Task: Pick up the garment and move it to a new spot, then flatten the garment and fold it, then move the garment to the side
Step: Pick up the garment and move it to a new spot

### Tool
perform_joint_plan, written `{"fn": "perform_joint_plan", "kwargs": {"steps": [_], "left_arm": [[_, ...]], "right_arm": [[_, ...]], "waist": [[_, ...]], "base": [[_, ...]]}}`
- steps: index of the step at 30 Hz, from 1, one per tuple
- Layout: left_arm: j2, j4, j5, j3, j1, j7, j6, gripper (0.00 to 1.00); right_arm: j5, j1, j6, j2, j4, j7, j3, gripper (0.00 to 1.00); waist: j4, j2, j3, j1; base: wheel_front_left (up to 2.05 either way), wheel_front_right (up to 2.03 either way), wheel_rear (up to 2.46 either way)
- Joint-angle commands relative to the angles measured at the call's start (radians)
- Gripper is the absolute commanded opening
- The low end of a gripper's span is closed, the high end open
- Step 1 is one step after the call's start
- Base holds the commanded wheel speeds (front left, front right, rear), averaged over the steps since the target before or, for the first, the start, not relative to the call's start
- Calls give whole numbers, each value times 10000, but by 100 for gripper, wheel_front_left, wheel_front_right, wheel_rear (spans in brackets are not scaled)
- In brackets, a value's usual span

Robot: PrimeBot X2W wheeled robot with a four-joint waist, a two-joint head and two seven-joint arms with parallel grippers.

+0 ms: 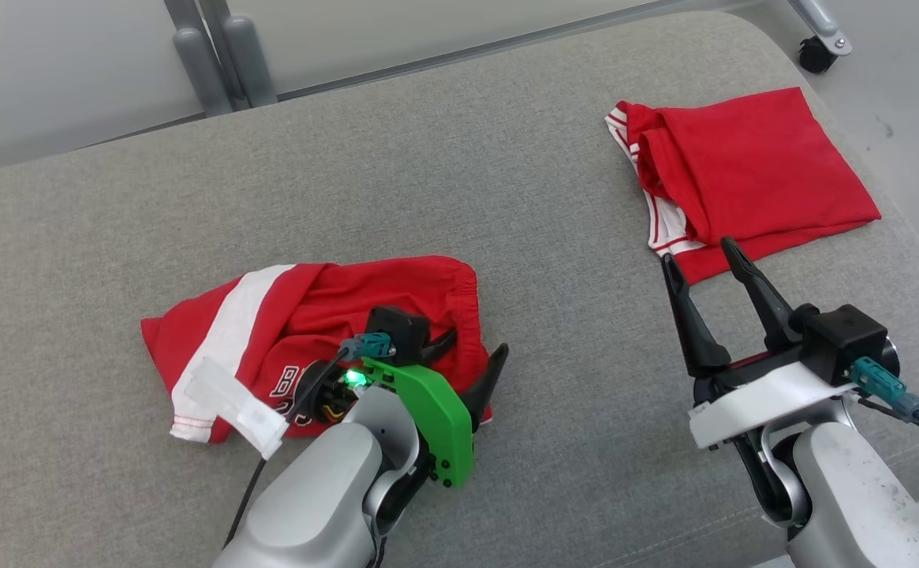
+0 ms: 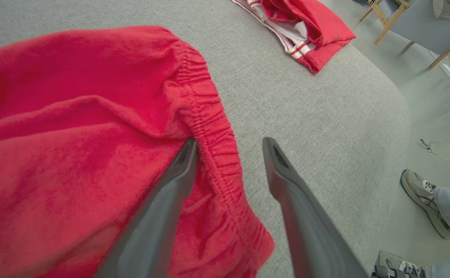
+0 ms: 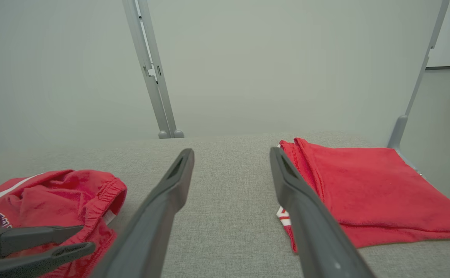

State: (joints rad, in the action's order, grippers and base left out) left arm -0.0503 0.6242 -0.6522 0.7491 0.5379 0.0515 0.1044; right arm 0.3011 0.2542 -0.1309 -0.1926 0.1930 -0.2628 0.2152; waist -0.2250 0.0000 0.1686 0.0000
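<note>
Straddling elastic waistband point(image 2: 209, 127) of crumpled red white-striped shorts point(image 1: 325, 300), at left of grey fabric cushion point(image 1: 506, 197), with left gripper point(image 2: 230, 143) spread; right gripper point(image 1: 697, 252) gaping, empty. May snag cloth, seemingly touching one finger, on lifting.

Shorts point(image 1: 309, 304): red, with a white side stripe, a gathered elastic waistband and partly hidden lettering. They lie crumpled and unfolded at the near left of the cushion point(image 1: 546, 237).

Second garment point(image 1: 751, 166): red with white-striped trim, folded flat into a rough rectangle at the far right, well apart.
</note>
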Motion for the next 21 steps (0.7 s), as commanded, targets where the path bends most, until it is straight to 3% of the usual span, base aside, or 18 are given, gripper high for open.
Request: {"fn": "perform_joint_plan", "kwargs": {"steps": [1,5,10,21], "left_arm": [[-29,59,-169,99,226,-161,-9,100],[-26,196,-545,355,486,-778,-112,100],[-182,-102,-675,0,503,-1634,-332,100],[-2570,-2524,-235,-1408,-1027,-2911,-1943,100]], "right_arm": [[-41,91,4,-21,46,-24,-36,100],[-14,-111,4,-127,120,-24,-128,100],[32,-391,4,-247,155,-24,-194,100],[139,-1120,4,-350,-4,-24,-379,100]], "waist": [[159,0,-99,0],[648,0,-448,0],[1299,0,-966,0],[2041,0,-1680,0]], "base": [[0,0,0],[0,0,0],[0,0,0],[0,0,0]]}}
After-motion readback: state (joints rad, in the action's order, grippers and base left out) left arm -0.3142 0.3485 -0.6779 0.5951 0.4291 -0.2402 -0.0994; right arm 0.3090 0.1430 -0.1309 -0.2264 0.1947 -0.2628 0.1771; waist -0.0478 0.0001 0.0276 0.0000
